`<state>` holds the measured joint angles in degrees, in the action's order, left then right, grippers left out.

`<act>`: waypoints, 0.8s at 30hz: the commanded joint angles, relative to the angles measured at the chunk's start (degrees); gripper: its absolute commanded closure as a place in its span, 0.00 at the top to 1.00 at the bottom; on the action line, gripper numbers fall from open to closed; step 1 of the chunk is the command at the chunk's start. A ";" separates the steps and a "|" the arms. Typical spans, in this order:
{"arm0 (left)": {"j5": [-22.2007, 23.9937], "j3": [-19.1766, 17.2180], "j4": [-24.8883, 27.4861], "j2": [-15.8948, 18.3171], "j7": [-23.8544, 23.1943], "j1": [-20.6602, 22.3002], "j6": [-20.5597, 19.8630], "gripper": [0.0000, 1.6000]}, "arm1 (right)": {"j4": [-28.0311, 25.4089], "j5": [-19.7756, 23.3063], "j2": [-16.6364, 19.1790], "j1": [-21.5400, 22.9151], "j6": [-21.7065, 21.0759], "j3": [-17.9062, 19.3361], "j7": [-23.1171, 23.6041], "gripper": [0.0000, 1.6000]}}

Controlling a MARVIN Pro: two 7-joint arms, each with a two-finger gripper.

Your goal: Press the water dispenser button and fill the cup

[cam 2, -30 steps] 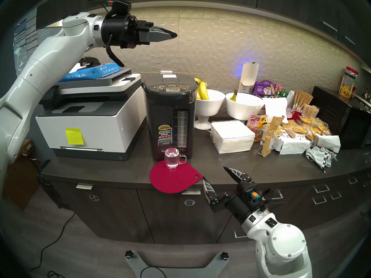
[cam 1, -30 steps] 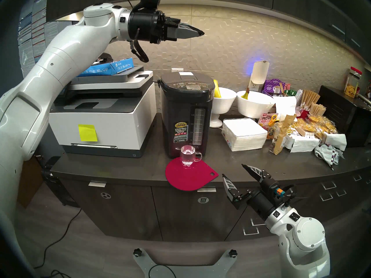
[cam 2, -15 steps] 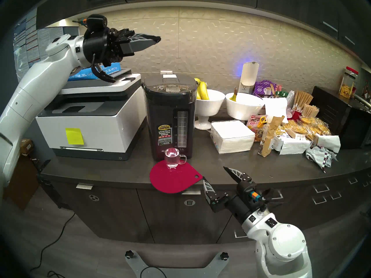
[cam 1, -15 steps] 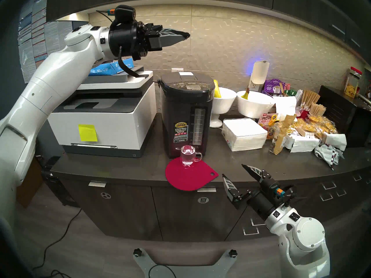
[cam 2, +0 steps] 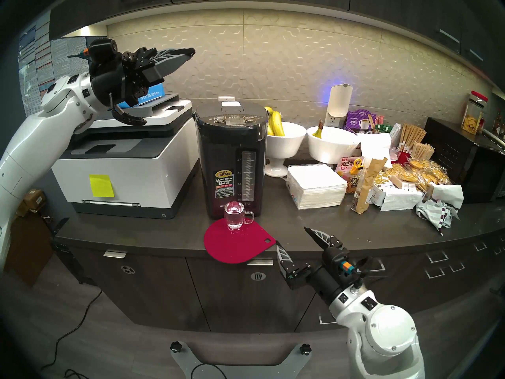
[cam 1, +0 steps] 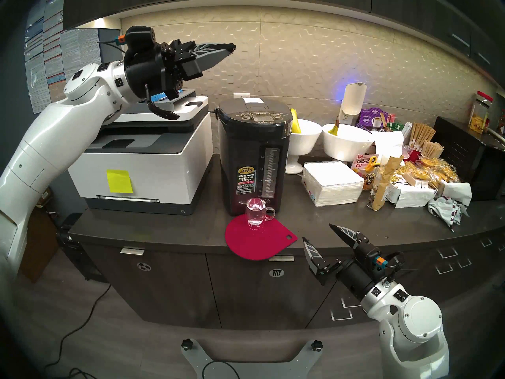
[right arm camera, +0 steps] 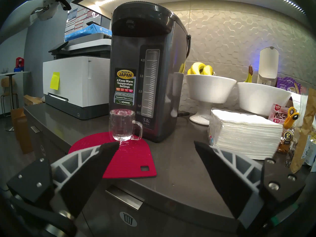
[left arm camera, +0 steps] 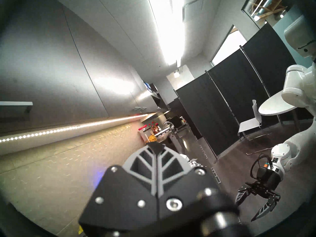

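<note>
While left gripper [cam 1: 232,46] is closed | right gripper [right arm camera: 156,148] gapes empty | only head view shows button [cam 1: 260,113]

Left arm pulls back from the dispenser

The left gripper [cam 1: 231,46], fingers pressed together, now sits lower and further left, above the printer [cam 1: 142,162], its tip tilted slightly upward.

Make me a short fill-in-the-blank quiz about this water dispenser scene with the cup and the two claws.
1. The cup stands on a ____ mat.
2. The left claw is ____, raised above the printer.
3. The right claw is ____, holding nothing.
4. The sticky note on the printer is ____.

Missing words: red; shut; open; yellow
</note>
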<state>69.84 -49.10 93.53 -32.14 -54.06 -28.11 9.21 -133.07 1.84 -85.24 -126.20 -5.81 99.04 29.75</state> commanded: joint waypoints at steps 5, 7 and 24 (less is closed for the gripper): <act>3.57 -2.22 9.45 6.19 10.48 -9.46 4.55 0.00 | -1.30 -0.03 0.10 0.28 0.25 -0.08 0.10 1.00; 3.93 -2.77 11.37 6.81 13.24 -11.26 5.83 0.00 | -1.33 -0.04 0.10 0.27 0.24 -0.08 0.10 1.00; 2.90 -4.02 17.72 14.06 31.34 -22.77 14.65 0.00 | -1.45 -0.10 0.09 0.21 0.20 -0.07 0.11 1.00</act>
<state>73.85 -52.27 109.65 -22.07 -29.38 -46.45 21.16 -133.13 1.82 -85.26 -126.20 -5.81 99.05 29.79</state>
